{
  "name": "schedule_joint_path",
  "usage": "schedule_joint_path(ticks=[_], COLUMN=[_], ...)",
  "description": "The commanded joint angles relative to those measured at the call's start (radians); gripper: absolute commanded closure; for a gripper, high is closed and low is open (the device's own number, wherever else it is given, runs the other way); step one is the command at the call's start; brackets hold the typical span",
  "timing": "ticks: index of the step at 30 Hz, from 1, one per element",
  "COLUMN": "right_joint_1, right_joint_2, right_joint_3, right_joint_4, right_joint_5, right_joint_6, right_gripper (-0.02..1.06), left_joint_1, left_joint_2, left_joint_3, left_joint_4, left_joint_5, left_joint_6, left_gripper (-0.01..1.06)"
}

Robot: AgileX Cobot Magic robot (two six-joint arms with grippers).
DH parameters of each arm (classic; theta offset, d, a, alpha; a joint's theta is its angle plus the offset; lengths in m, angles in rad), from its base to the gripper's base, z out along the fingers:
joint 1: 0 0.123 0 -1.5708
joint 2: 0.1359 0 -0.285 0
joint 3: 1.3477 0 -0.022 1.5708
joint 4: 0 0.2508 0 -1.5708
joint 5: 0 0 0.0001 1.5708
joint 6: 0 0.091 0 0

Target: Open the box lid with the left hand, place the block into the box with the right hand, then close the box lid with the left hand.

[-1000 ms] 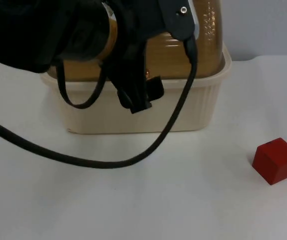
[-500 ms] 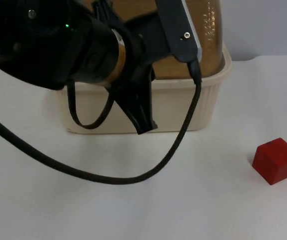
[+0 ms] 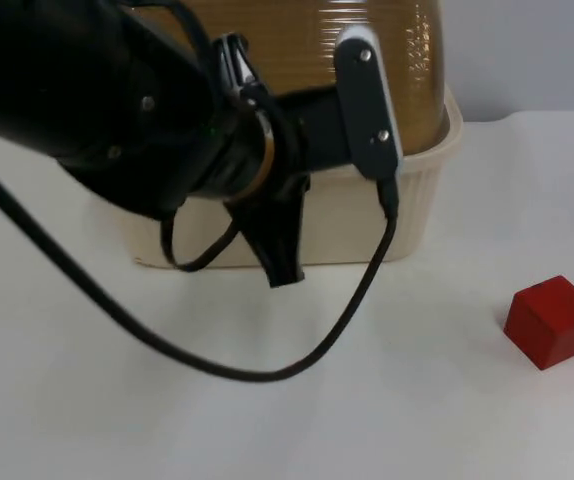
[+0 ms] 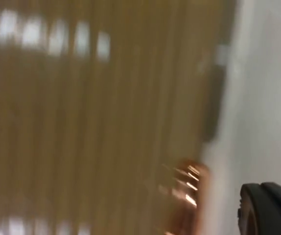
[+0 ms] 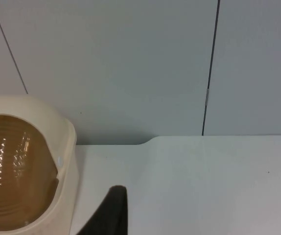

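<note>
While the cream box (image 3: pixel 367 215) at upper centre of the top view has its amber ribbed lid (image 3: pixel 367 60) still closed over it, step 1 is not yet done; steps 2 and 3 remain. At lower right of that view the red block (image 3: pixel 553 321) sits on the white table (image 3: pixel 417 420), well apart from the box. Fingers of the left gripper (image 3: pixel 279 250) hang before the box front; open or closed cannot be told. Right gripper (image 5: pixel 112 210) waits, state unclear.
</note>
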Motion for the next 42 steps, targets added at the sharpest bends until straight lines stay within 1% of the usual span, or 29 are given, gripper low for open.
schedule_joint_path(ticks=[1, 4, 10, 12, 14, 15, 18, 23, 30, 35, 42], right_joint_1=[0.003, 0.003, 0.003, 0.003, 0.003, 0.003, 0.003, 0.003, 0.003, 0.003, 0.003], right_joint_2=[-0.012, -0.012, -0.012, -0.012, -0.012, -0.012, -0.012, -0.012, -0.012, -0.012, -0.012], right_joint_3=[-0.007, -0.007, -0.007, -0.007, -0.007, -0.007, -0.007, -0.007, -0.007, -0.007, -0.007], right_joint_4=[-0.012, -0.054, -0.054, -0.054, -0.054, -0.054, -0.054, -0.054, -0.054, -0.054, -0.054], right_joint_5=[-0.005, 0.001, -0.004, -0.006, -0.006, -0.006, -0.004, -0.003, -0.003, -0.005, -0.005], right_joint_6=[-0.005, -0.005, -0.005, -0.005, -0.005, -0.005, -0.005, -0.005, -0.005, -0.001, -0.001], right_gripper=[0.0, 0.0, 0.0, 0.0, 0.0, 0.0, 0.0, 0.0, 0.0, 0.0, 0.0], left_joint_1=[0.002, 0.002, 0.004, 0.004, 0.016, 0.016, 0.052, 0.097, 0.097, 0.097, 0.139], left_joint_2=[0.008, 0.01, 0.012, 0.012, 0.012, 0.012, 0.017, 0.017, 0.021, 0.027, 0.027], left_joint_3=[-0.037, -0.057, -0.057, -0.057, -0.053, -0.053, -0.048, -0.048, -0.048, -0.048, -0.048], left_joint_4=[0.011, 0.011, 0.011, -0.043, -0.097, -0.097, -0.095, -0.095, -0.1, -0.094, -0.077], left_joint_5=[0.027, 0.025, 0.015, -0.016, -0.05, -0.05, -0.06, -0.115, -0.149, -0.154, -0.155], left_joint_6=[-0.009, -0.007, -0.007, 0.014, 0.065, 0.065, 0.109, 0.155, 0.155, 0.155, 0.155], left_gripper=[1.05, 1.05, 1.05, 1.05, 1.05, 1.05, 1.05, 1.05, 1.05, 1.05, 1.05])
